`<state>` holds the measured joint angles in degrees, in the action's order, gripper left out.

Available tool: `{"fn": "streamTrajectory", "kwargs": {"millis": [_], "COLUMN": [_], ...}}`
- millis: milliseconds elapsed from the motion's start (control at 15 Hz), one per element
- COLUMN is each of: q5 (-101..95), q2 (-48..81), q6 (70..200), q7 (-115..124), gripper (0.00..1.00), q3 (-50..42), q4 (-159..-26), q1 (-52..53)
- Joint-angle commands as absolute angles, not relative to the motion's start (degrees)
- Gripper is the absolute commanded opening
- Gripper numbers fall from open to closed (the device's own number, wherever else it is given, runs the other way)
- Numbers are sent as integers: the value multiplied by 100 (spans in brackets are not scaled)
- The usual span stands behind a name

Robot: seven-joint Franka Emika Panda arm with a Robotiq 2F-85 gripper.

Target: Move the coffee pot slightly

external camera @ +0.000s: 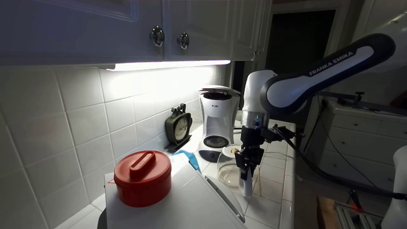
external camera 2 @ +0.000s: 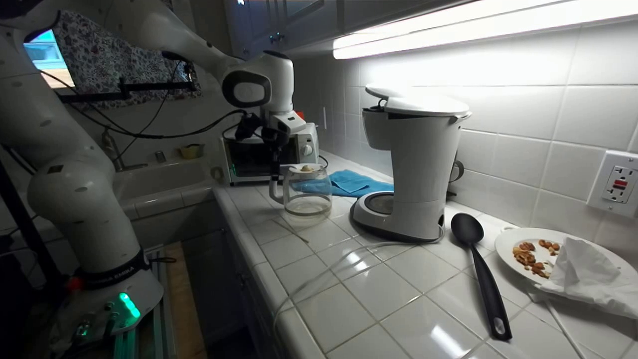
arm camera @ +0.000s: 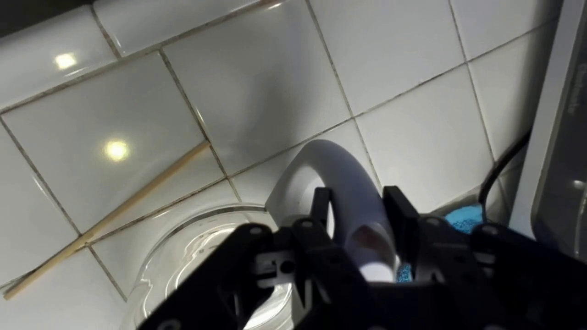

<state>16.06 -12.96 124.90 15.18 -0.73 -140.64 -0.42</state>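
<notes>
Exterior view: FRANKA EMIKA marks the arm (external camera: 302, 85), its wrist (external camera: 251, 120) pointing down; the tool (arm camera: 357, 204), narrowly parted, clasps the coffee pot (external camera 2: 307, 199) by its handle (arm camera: 349, 183).

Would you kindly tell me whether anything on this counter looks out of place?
Yes: the coffee maker's lid stands partly raised, not closed, and a stray wooden stick lies on the counter beside the glass coffee pot.
</notes>
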Motion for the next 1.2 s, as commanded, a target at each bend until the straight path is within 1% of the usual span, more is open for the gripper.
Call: {"fn": "streamTrajectory", "kwargs": {"millis": [0, 533, 1133], "q5": [1424, 652, 811], "q2": [-1618, -1958, -2079], "q6": [12339, 11861, 11702], "q7": [751, -521, -2148], "gripper": [9, 9, 9], "q3": [-155, -276, -790], "q4": [-14364, -14533, -14721], "q1": [-87, -160, -138]}}
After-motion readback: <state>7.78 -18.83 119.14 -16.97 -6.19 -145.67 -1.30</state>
